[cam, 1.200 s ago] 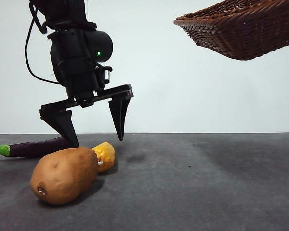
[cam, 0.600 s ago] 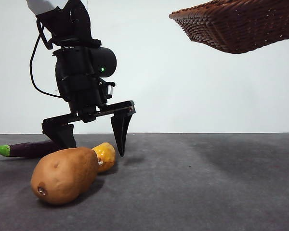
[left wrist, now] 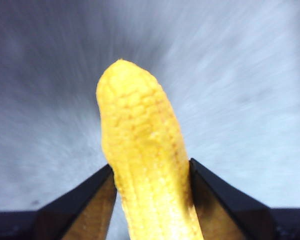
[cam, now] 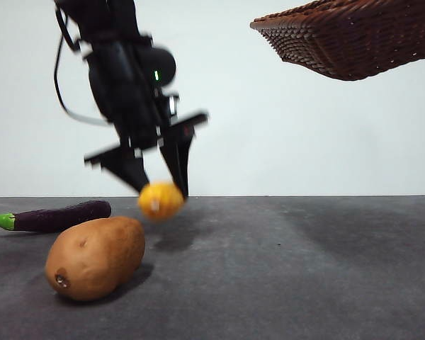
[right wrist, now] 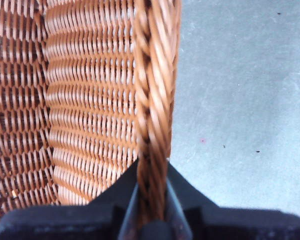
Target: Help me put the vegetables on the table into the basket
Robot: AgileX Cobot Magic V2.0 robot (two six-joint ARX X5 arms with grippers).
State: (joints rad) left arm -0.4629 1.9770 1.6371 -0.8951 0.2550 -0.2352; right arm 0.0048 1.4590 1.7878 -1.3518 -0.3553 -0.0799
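Note:
My left gripper [cam: 161,190] is shut on the small yellow-orange lumpy vegetable [cam: 161,201] and holds it just above the dark grey table [cam: 283,269]. The left wrist view shows that vegetable [left wrist: 142,155] clamped between the two black jaws. The big tan-brown potato [cam: 95,256] lies on the table at the front left. The slim dark purple eggplant [cam: 53,216] with a green stem end lies behind it. My right gripper [right wrist: 152,200] is shut on the braided rim of the woven basket [right wrist: 90,100]. The basket [cam: 354,39] hangs tilted high at the upper right.
A plain white wall stands behind the table. The potato and eggplant lie close together at the left, below the left arm.
My left gripper has closed on the yellow-orange vegetable and lifted it off the table from beside the potato. The basket stays held high at the right.

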